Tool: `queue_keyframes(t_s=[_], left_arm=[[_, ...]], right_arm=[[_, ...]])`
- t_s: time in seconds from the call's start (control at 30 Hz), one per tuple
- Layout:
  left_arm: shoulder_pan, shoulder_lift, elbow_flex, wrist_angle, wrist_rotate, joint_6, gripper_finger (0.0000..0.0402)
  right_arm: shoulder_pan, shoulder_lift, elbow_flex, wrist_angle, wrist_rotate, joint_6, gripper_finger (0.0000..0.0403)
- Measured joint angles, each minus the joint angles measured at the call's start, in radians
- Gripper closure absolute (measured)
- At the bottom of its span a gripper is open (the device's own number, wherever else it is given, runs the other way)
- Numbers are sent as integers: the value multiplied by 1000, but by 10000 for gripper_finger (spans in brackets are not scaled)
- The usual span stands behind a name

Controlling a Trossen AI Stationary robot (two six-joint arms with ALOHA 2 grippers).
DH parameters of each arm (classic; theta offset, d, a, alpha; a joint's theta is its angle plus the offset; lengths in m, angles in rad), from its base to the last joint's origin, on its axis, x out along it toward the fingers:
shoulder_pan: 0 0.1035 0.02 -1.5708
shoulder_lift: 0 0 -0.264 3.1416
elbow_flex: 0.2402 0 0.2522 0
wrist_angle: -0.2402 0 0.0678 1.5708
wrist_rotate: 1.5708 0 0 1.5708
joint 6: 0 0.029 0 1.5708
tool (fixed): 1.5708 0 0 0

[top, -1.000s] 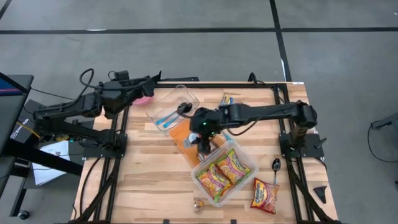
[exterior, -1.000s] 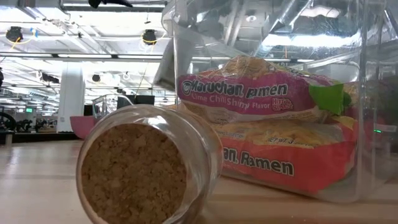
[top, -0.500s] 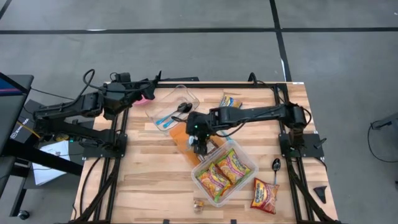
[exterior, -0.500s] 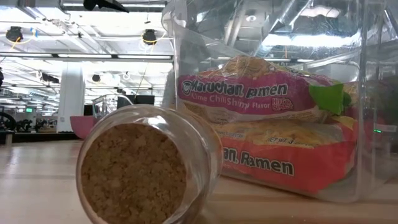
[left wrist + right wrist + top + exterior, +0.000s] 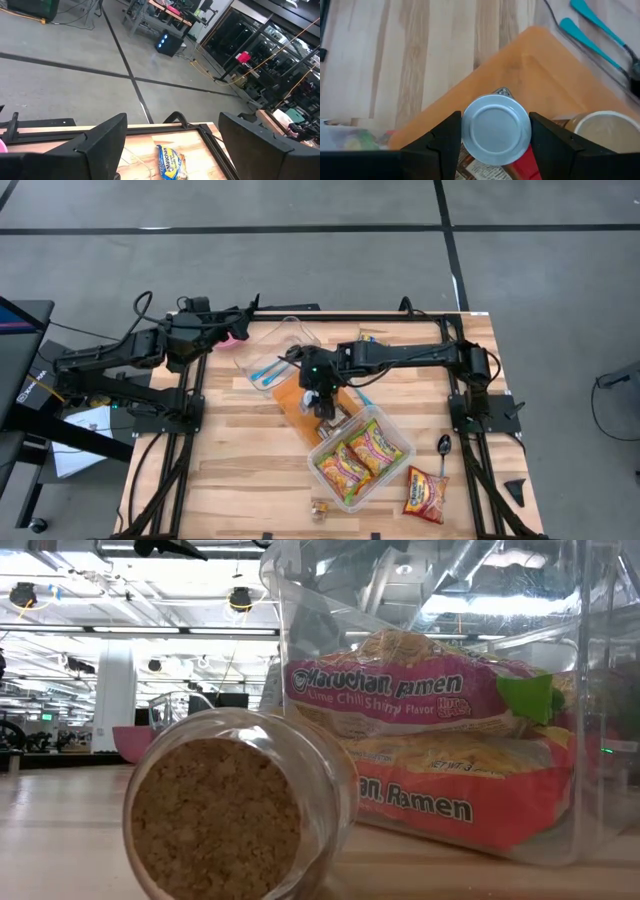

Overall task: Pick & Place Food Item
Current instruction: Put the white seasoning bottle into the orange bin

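Note:
My right gripper (image 5: 322, 397) hangs over the orange cutting board (image 5: 292, 402) near the table's middle, shut on a can with a silver lid (image 5: 496, 129) and a red and white label. Beside the can a jar with a beige lid (image 5: 607, 128) stands on the board. My left gripper (image 5: 172, 150) is open with nothing between its fingers, raised at the table's far left corner (image 5: 235, 322). My right gripper pinches the can's round side wall (image 5: 466, 131) between its two fingers, just below the lid. The fingers (image 5: 442, 142) slant down along the can from above. The can itself hides whether its bottom rests on the cutting board.
A clear tub (image 5: 400, 442) with ramen packs sits right of the board. Right of the tub lie a ramen packet (image 5: 425, 492) and a spoon (image 5: 443, 447), and in front of it a small corked jar (image 5: 225, 810). A clear tray with teal utensils (image 5: 272, 368) stands behind the board. A pink bowl (image 5: 233, 337) sits far left.
My right arm has swung toward the table's left, and its gripper has sunk a little over the cutting board, still shut on the can. My left wrist has tipped slightly without shifting place.

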Motion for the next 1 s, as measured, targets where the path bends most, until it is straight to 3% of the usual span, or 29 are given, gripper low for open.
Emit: queue_keyframes(t_s=[0.47,0.8,1.0], left_arm=[[0,0,0,0,4,-8,92],[0,0,0,-1,3,-16,92],[0,0,0,-2,3,-16,92]], right_arm=[[-6,0,4,32,-5,-81,212],[-12,-2,174,-24,-28,-81,212],[-24,16,198,0,-27,-67,212]])
